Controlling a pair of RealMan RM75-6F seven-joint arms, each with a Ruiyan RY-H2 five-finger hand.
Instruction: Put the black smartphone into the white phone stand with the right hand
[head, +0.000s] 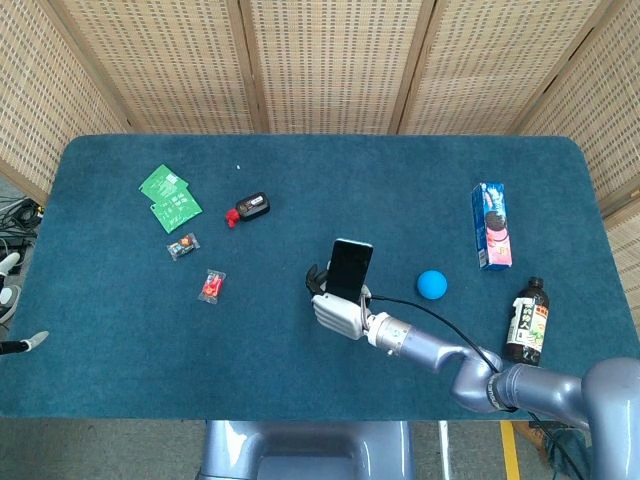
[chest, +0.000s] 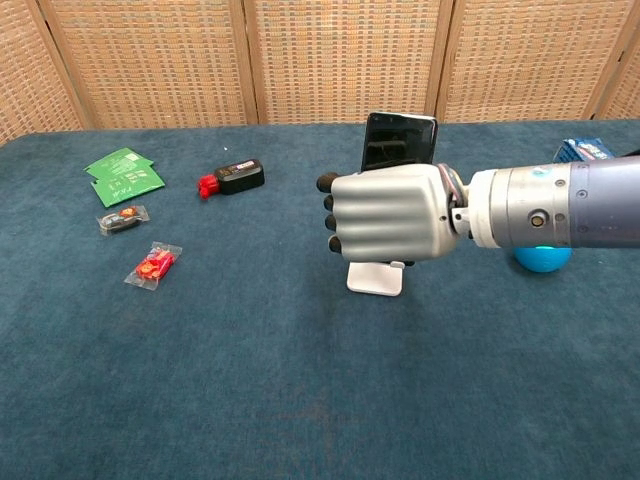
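The right hand (chest: 388, 215) was wrapped around the black smartphone (chest: 398, 142), holding it upright near the middle of the blue table (head: 300, 180). The phone's upper part stood clear above the fingers (chest: 331, 213); its lower part was hidden behind the hand. The white phone stand (chest: 376, 279) showed only as a base beneath the hand, so whether the phone sat in it could not be told. A blue ball (head: 431, 284) lay just right of the hand. On the far left were green packets (head: 169, 197), a small black and red object (head: 248, 208) and two wrapped sweets (head: 197, 266). At the right lay a blue box (head: 491, 225) and a dark bottle (head: 527, 320). The left hand was just in sight at the far left edge.
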